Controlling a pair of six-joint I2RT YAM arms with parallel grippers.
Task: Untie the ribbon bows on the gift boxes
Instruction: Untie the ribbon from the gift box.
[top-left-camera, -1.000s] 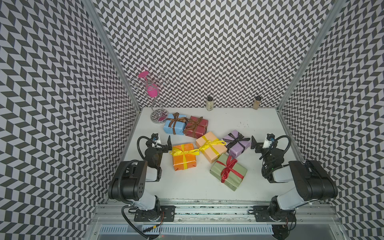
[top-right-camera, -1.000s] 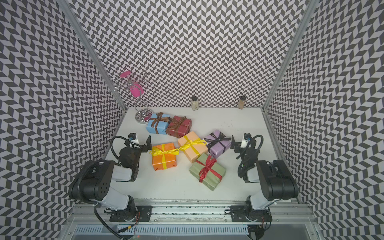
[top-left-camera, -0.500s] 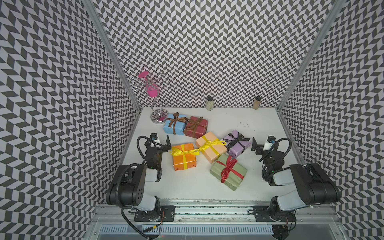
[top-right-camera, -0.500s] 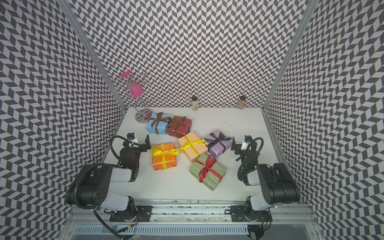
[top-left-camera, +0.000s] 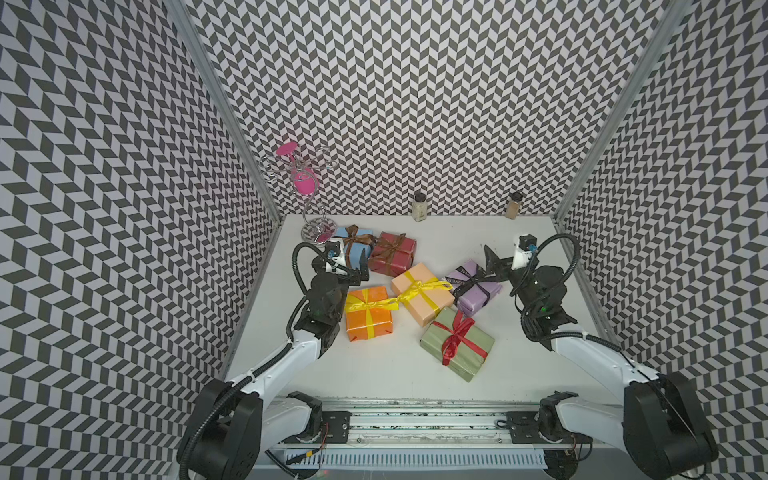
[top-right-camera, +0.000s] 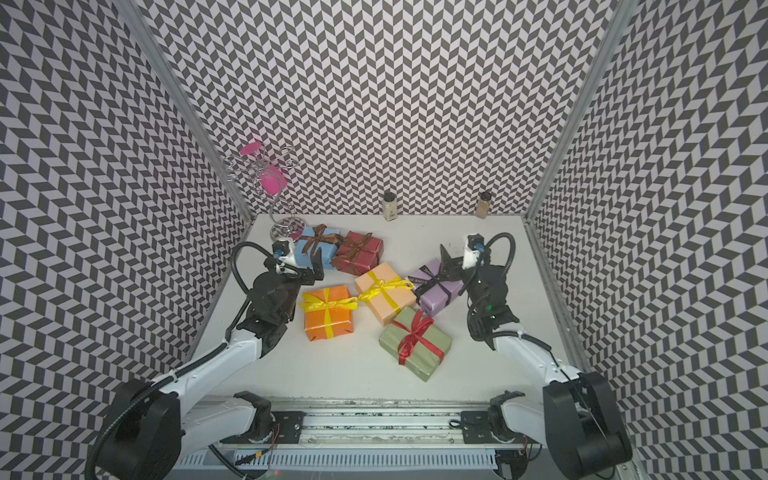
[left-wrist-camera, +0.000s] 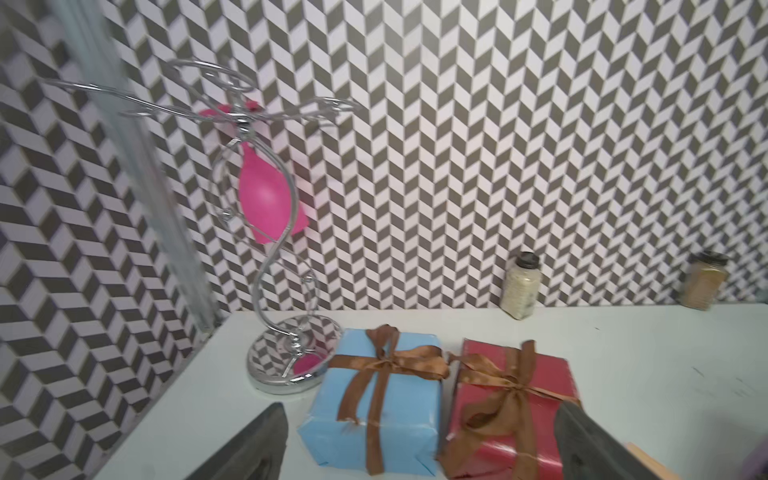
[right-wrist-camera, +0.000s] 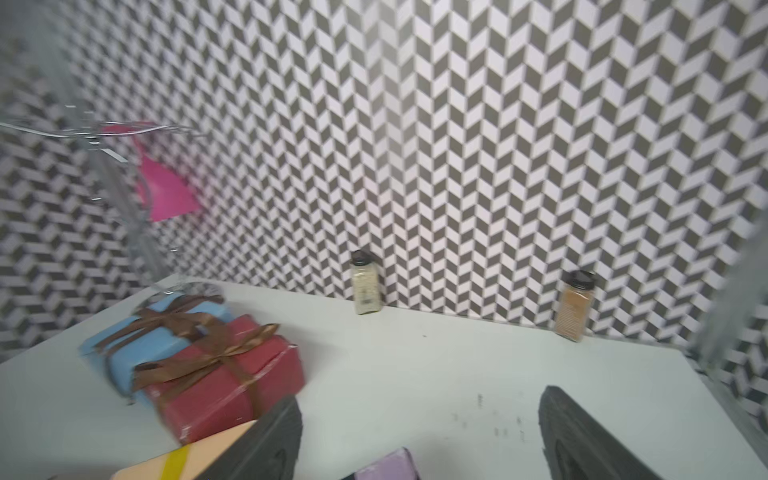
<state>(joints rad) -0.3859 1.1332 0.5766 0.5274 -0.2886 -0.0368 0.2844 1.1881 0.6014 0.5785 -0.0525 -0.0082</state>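
Now | black ribbon (top-left-camera: 464, 281) reads "LOVE IS" | left end effector (left-wrist-camera: 419, 453), right end effector (right-wrist-camera: 419, 444): jaws apart, empty

A: Walls?
B: Three walls (top-left-camera: 415, 104), all grey/white chevron print, w/ alu corner posts (top-left-camera: 232, 124) at both back corners.
A: Surface?
B: White matte counter (top-left-camera: 374, 365), a few dark specks (right-wrist-camera: 498, 424) on it. Light's even, shadows soft.
A: Anything at the back?
B: Chrome wire stand (top-left-camera: 318, 231) in the back-left corner. Two spice jars (top-left-camera: 419, 206) against the back wall, well apart.
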